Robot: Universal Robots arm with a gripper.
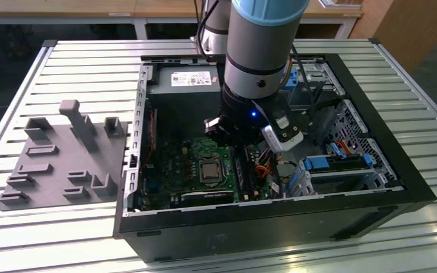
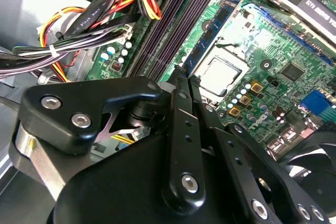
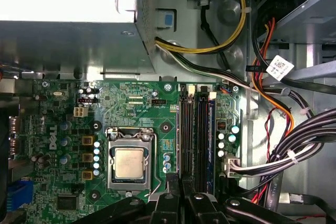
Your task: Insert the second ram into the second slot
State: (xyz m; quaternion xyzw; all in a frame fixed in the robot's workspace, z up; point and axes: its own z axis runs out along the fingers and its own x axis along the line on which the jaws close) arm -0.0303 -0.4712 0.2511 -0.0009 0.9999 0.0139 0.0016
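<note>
- Slatted metal table (image 1: 82, 62) filled the exterior view. On it the computer case (image 1: 241, 239) lay on its side with the panel off, so that, as we judged, the board faced up for the arm (image 1: 260, 51) to reach in from above.
- On the exterior view's left a grey parts tray (image 1: 59, 153) sat just beside the case, handy to the arm.
- The gripper (image 1: 238, 145) hung inside the case over the memory slots (image 1: 241, 168).
- In the second wrist view the gripper (image 2: 184, 74) was nearly shut at the near end of the second memory stick (image 2: 212, 32). The stick stood on edge along the slot just beside the processor (image 2: 223, 74).
- We judged the stick was pinched there, lined up with the slot so that its contacts met it squarely. We could not tell whether it was fully seated.
- One of the other slots (image 2: 168, 30) already held a stick, and the cables (image 2: 94, 30) lay bundled aside, clear of them.
- In the first wrist view the gripper (image 3: 181, 184) sat in line with the slot row, with a narrow gap between its jaws.
</note>
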